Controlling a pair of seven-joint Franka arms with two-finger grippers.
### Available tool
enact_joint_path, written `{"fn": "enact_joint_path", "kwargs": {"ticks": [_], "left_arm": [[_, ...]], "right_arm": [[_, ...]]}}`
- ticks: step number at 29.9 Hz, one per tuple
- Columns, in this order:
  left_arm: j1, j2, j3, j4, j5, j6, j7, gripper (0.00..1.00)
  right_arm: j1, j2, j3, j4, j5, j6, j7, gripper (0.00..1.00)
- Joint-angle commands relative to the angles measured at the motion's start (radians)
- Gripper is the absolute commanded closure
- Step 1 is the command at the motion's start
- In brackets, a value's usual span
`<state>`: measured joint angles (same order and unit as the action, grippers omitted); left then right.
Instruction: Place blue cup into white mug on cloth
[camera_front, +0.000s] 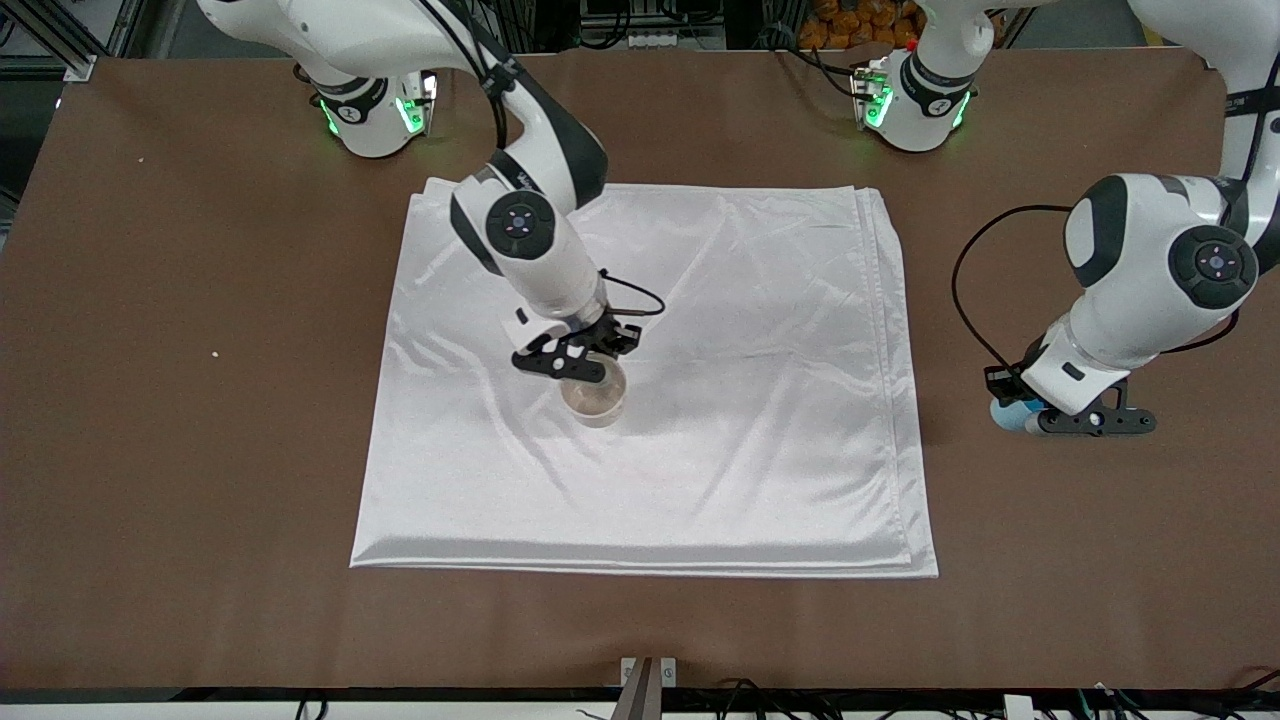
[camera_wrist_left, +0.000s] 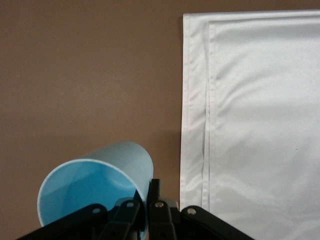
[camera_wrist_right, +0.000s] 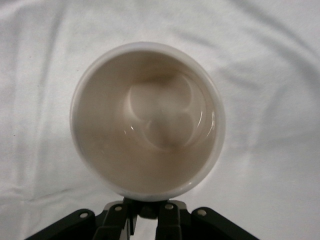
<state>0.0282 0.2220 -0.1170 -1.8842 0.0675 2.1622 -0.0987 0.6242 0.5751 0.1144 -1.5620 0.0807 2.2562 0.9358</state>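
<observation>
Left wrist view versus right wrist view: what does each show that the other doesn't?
Only the left wrist view shows the blue cup, tilted, its wall pinched by the left gripper over bare table, beside the cloth's layered edge. Only the right wrist view shows the empty white mug, held upright above the cloth, with the right gripper shut at its rim. Both show the cloth.
</observation>
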Motion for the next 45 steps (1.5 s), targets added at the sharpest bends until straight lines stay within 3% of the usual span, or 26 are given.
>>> {"fn": "enact_joint_path", "kwargs": {"ticks": [1,11,29,30,34,35,36,45], "left_arm": [[0.006,-0.053,-0.009,0.033,0.029,-0.094,-0.001,1.0],[0.001,-0.084,-0.042,0.091,0.029,-0.186,-0.016,1.0],[-0.004,-0.082,-0.127,0.105,0.029,-0.196,-0.108,1.0],[-0.004,-0.082,-0.131,0.105,0.029,-0.196,-0.108,1.0],[-0.004,-0.079,-0.162,0.103,0.029,-0.208,-0.118,1.0],[-0.004,-0.078,-0.165,0.103,0.029,-0.214,-0.125,1.0],[-0.004,-0.076,-0.167,0.105,0.029,-0.216,-0.13,1.0],[-0.027,-0.072,-0.17,0.103,0.029,-0.217,-0.138,1.0]], "right_arm": [[0.054,0.1,-0.009,0.112,0.008,0.012,0.087,1.0],[0.114,0.152,-0.01,0.112,0.001,0.088,0.089,1.0],[0.167,0.189,-0.012,0.109,-0.004,0.114,0.083,1.0],[0.167,0.19,-0.012,0.109,-0.006,0.114,0.083,0.92],[0.167,0.189,-0.012,0.109,-0.012,0.112,0.086,0.42],[0.166,0.187,-0.012,0.109,-0.012,0.112,0.086,0.28],[0.166,0.186,-0.013,0.109,-0.012,0.112,0.086,0.0],[0.161,0.155,-0.016,0.109,-0.015,0.095,0.078,0.0]]}}
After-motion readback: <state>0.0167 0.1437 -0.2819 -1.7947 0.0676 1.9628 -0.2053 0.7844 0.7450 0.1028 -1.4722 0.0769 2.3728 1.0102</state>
